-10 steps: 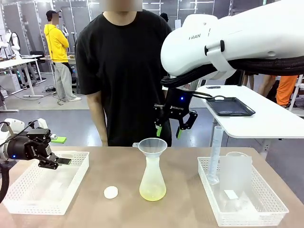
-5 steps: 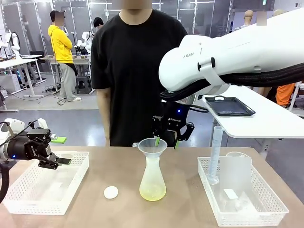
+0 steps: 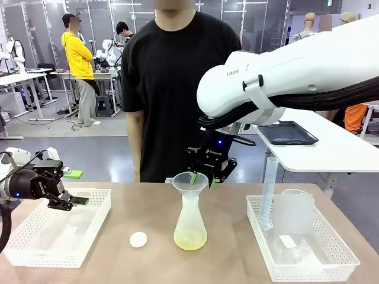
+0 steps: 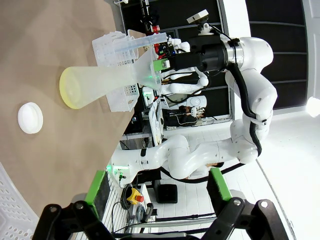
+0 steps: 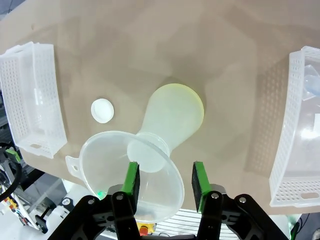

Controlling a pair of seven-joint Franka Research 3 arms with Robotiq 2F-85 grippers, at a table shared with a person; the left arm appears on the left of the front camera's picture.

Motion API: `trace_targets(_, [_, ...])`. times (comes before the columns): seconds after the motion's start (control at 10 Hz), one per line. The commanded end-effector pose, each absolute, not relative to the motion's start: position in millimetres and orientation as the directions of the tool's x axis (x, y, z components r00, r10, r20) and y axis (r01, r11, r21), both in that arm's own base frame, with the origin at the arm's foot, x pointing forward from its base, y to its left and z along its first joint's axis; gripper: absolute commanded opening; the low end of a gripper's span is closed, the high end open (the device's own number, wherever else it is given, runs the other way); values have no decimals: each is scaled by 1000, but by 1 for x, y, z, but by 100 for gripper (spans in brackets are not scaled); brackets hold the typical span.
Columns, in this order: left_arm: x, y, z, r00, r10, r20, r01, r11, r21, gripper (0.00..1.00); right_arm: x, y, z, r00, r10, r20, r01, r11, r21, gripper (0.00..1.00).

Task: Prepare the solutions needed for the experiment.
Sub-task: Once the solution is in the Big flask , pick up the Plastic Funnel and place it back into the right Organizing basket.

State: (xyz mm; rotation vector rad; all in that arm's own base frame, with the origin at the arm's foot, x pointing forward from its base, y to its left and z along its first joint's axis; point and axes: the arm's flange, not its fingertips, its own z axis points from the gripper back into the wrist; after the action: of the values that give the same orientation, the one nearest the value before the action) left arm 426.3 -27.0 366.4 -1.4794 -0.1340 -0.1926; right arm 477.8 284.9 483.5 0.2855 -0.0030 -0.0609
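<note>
- The solutions (image 3: 190,241): a shallow pale yellow pool in the bottom of the frosted conical flask (image 3: 190,220), which stands upright on the table (image 3: 231,260) at lower centre of the front view.
- A clear funnel (image 3: 189,181) sits in the flask's neck.
- Right gripper (image 3: 202,178), centre frame, hangs at the funnel's rim. In the right wrist view its jaws stand partly apart, one green pad (image 5: 132,176) over the bowl and the other outside the wall. Contact cannot be confirmed.
- Left gripper (image 3: 79,201), lower left, hovers over the left white basket (image 3: 35,251), jaws wide and empty.
- A small white disc (image 3: 138,239) lies left of the flask, apart from it.
- The right basket (image 3: 340,260), lower right, holds a graduated cylinder (image 3: 269,189) and a beaker (image 3: 294,214).
- A person (image 3: 177,89) stands behind the table, top centre.
</note>
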Motion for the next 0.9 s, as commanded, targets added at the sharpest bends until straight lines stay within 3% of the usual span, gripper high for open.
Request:
trace_targets(0.0, [427,-27,369,979,-43,200,203,84,-976,100,471,285,476,994,-110,-3,106,950,294,41])
trace_targets(0.5, [427,-27,369,979,-43,200,203,84,-976,100,463,284,471,993,-118,-23,119,944,308,2])
trace_targets(0.8, [427,-27,369,979,-43,200,203,84,-976,100,461,284,468,994,-109,-28,112,943,313,0])
